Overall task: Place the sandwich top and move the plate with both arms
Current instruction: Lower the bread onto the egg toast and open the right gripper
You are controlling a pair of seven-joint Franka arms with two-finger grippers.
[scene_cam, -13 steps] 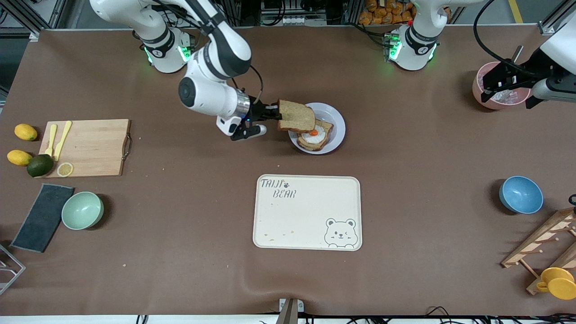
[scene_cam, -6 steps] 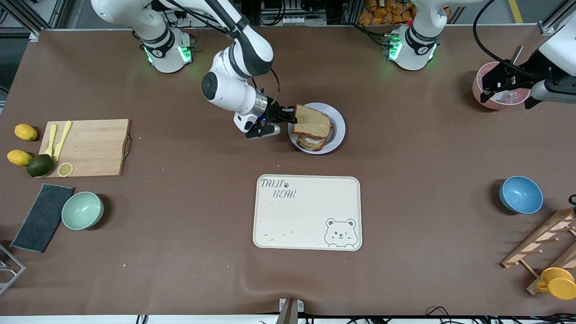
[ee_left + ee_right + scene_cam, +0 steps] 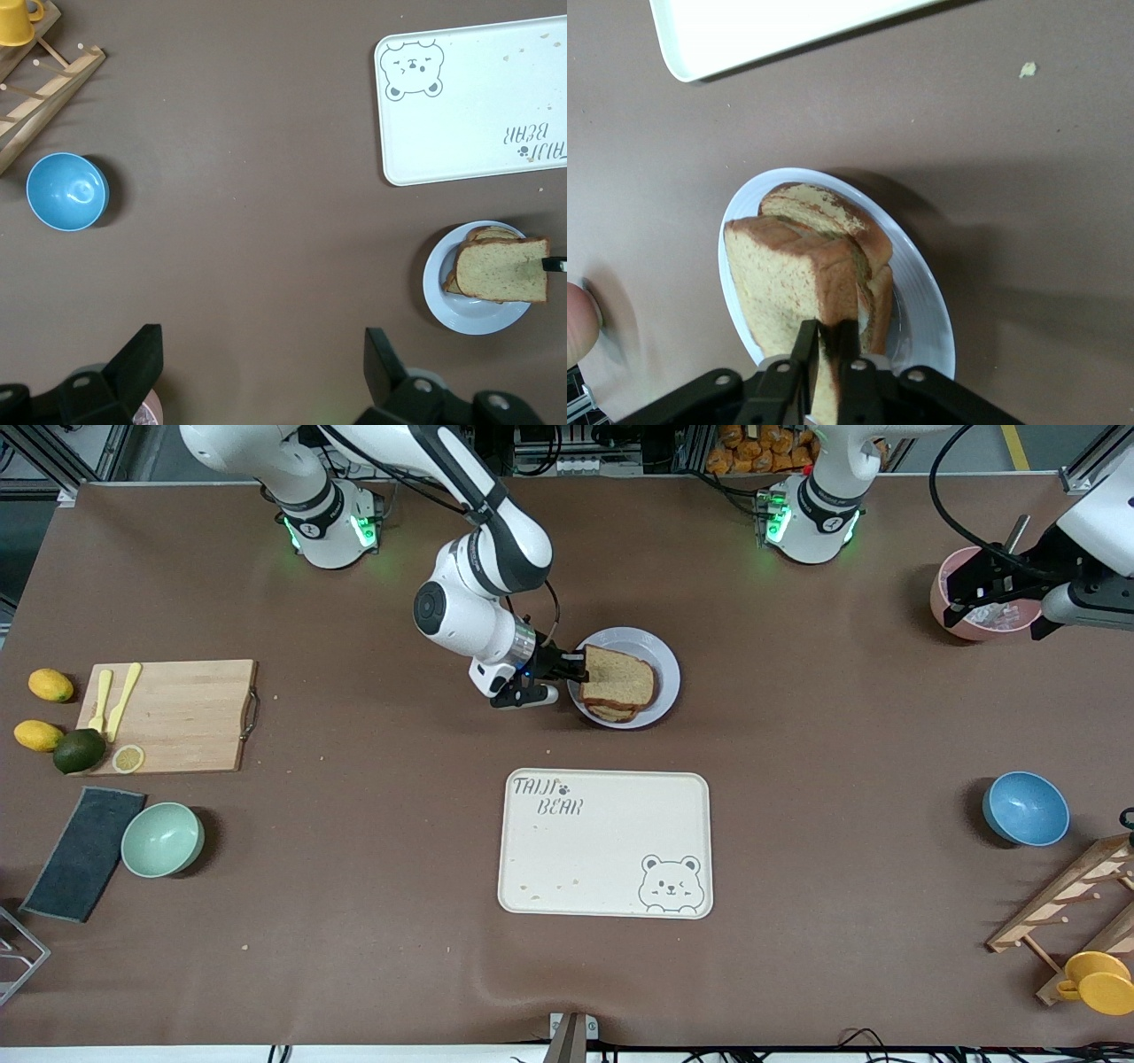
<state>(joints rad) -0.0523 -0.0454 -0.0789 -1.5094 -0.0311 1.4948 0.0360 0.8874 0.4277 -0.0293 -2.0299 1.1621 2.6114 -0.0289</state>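
Here, sandwich top lowered onto stack on plate, right gripper jaws gripping its edge; release, two-arm plate move pending. Left gripper jaws open, waiting over pink bowl.

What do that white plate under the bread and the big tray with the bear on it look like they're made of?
The plate looks like glazed ceramic or hard plastic: a smooth white surface, faintly bluish, with a soft sheen in the right wrist view. The tray looks like matte plastic or a fibre composite: a flat cream colour, rounded moulded corners, a raised rim and a printed bear. Neither can be settled by looks alone.
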